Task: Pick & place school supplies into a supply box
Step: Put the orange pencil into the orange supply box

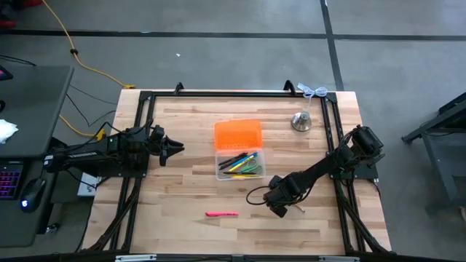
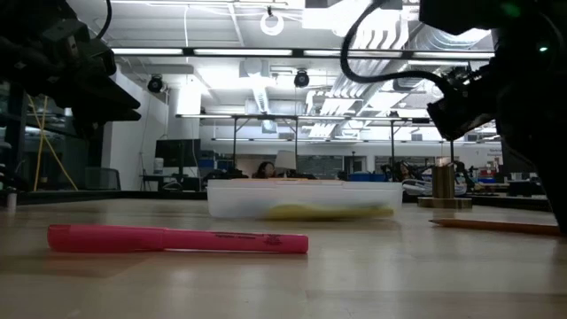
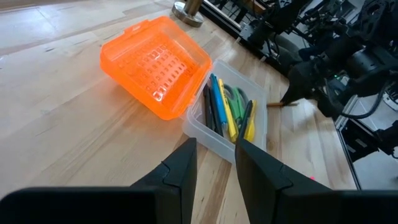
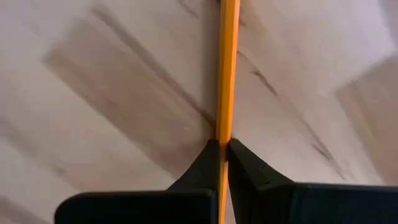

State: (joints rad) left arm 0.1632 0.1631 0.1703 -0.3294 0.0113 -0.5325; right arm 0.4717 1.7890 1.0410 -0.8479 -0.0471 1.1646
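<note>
Your right gripper [image 4: 222,144] has its jaws clamped on a wooden pencil [image 4: 227,68] lying on the table [image 1: 182,196], near the supply box [image 1: 240,164]. Your left gripper [image 3: 214,158] waits beside the box, jaws apart.

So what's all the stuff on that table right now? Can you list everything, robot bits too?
supply box: one, clear tray with an orange lid flipped open, table centre.
pens and pencils in the box: several, yellow, blue and black, beside green scissors, lying lengthwise.
pink marker: one, on the table near the front edge, apart from the box.
pencil: one, orange-yellow, on the wood right of the box, pinched by the right gripper.
metal bell-shaped object: one, silver, back right of the box.
left gripper: dark, open, holding nothing, left of the box.
right gripper: dark, shut on the pencil.
</note>
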